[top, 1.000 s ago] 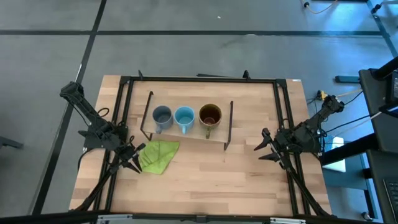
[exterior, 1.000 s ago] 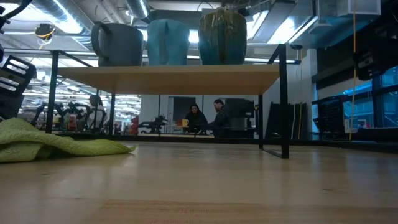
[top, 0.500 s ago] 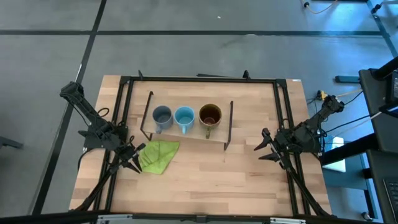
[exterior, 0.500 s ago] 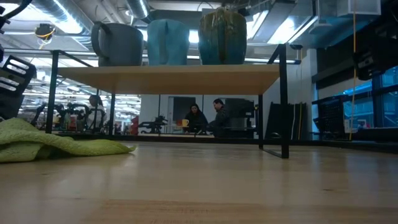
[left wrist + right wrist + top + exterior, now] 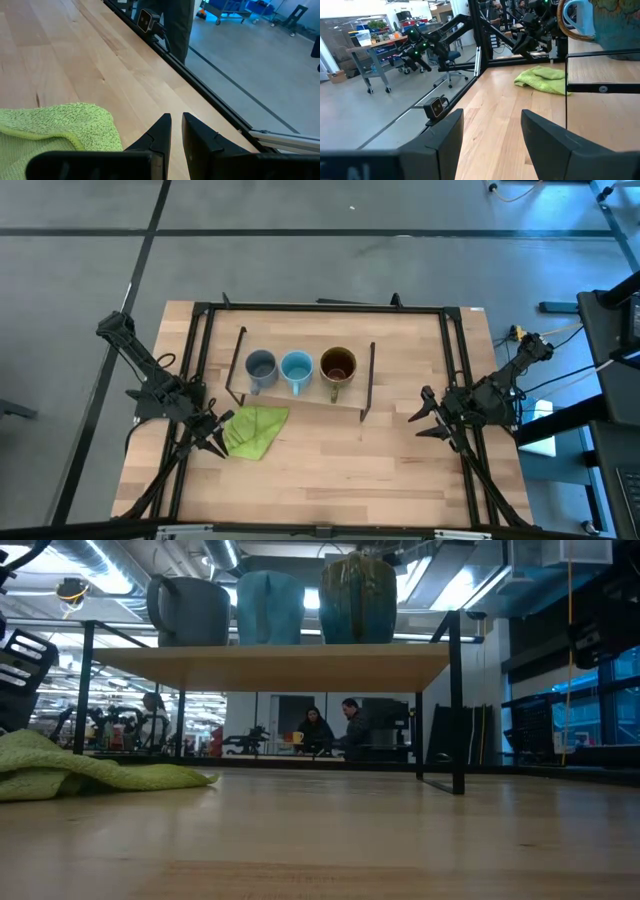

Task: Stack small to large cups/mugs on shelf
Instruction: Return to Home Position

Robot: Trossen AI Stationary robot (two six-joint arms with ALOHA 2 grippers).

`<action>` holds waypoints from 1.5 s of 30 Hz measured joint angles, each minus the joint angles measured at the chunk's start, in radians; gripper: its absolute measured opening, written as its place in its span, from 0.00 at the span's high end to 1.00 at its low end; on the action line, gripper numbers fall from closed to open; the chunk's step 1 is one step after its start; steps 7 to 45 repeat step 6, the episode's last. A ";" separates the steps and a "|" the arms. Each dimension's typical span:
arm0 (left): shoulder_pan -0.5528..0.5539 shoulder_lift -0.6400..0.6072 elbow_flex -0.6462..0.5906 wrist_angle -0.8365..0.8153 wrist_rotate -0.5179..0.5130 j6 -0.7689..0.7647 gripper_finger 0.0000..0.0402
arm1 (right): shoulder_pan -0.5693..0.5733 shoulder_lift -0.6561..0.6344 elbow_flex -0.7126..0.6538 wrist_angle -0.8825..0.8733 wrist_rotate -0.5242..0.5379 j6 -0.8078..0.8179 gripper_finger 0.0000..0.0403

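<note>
Nearest the front edge, the light-wood bench (image 5: 330,475) with its black frame is bare planks. A little farther in, the left fingers (image 5: 214,442) hang low near the bench's left side. They are drawn together with only a thin slit between them, and they hold nothing. Their tips are just beside a crumpled lime-green terry cloth (image 5: 255,429) that lies on the bench.

Across at the right side, the right fingers (image 5: 420,416) are about half open and empty. They point inward, well apart from everything else.

Beyond the cloth stands the low rectangular light-wood shelf (image 5: 300,402) on thin black rod legs. The three mugs are upright in a row on its board, each just beside the next. The small grey-blue handled mug (image 5: 260,367) is at the left end, the small bright light-blue handled mug (image 5: 296,367) is in the middle, and the larger olive-brown mug with a dark inside (image 5: 338,366) is at the right.

In the low view, two seated people (image 5: 330,730) show far off in the room under the shelf board.
</note>
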 joint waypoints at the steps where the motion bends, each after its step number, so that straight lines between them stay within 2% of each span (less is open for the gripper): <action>1: 0.000 0.000 0.000 0.000 0.000 0.000 0.90 | 0.000 0.000 0.000 0.000 0.000 0.000 0.50; 45: 0.000 0.000 0.000 0.000 0.000 0.000 0.90 | 0.000 0.000 0.000 0.000 0.000 0.000 0.50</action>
